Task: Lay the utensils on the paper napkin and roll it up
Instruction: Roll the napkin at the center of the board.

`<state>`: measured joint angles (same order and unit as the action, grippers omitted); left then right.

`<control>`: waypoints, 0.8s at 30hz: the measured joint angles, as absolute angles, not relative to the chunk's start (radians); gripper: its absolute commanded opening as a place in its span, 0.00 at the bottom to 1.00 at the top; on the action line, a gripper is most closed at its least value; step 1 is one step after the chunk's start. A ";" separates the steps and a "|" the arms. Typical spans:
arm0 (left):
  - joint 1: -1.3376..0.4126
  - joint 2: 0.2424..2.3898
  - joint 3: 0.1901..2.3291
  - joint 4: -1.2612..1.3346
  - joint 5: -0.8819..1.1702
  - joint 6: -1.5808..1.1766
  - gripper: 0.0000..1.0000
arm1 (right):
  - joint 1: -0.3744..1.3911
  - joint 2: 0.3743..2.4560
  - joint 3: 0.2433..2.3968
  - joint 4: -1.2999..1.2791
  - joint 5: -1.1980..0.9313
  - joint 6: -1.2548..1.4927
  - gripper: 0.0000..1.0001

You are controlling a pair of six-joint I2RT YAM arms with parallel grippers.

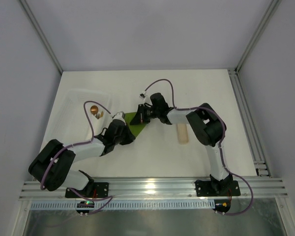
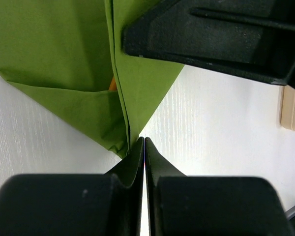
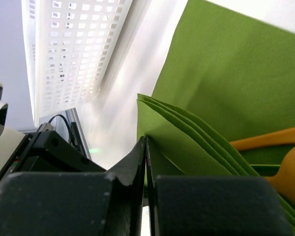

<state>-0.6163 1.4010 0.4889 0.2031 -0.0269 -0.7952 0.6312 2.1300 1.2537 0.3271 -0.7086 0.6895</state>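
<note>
I see the napkin near the middle of the table, partly folded over an orange utensil. The left gripper has its jaws pressed together on one napkin fold. The right gripper also has its jaws together, pinching the stacked napkin layers. The two grippers are just beside each other.

A white table sits boxed in by plain pale grey walls left, far and right, with slim metal posts at the far corners. Along its near edge an aluminium rail catches bright glare; nearer still, a white slotted strip and perhaps sheet metal
</note>
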 measured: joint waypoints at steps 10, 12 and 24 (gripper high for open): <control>-0.615 1.337 0.541 0.094 -0.062 -0.775 0.00 | 0.660 2.185 1.278 0.331 -0.657 0.717 0.04; -0.615 1.318 0.562 0.065 -0.076 -0.772 0.00 | 0.664 2.194 1.279 0.336 -0.642 0.722 0.04; -0.614 1.154 0.747 -0.286 -0.303 -0.743 0.00 | 0.672 2.213 1.291 0.301 -0.564 0.721 0.04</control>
<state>-0.6144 1.1538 0.7471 -0.2855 -0.3035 -0.7433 0.6724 2.2127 1.2911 0.3012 -0.5644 0.7212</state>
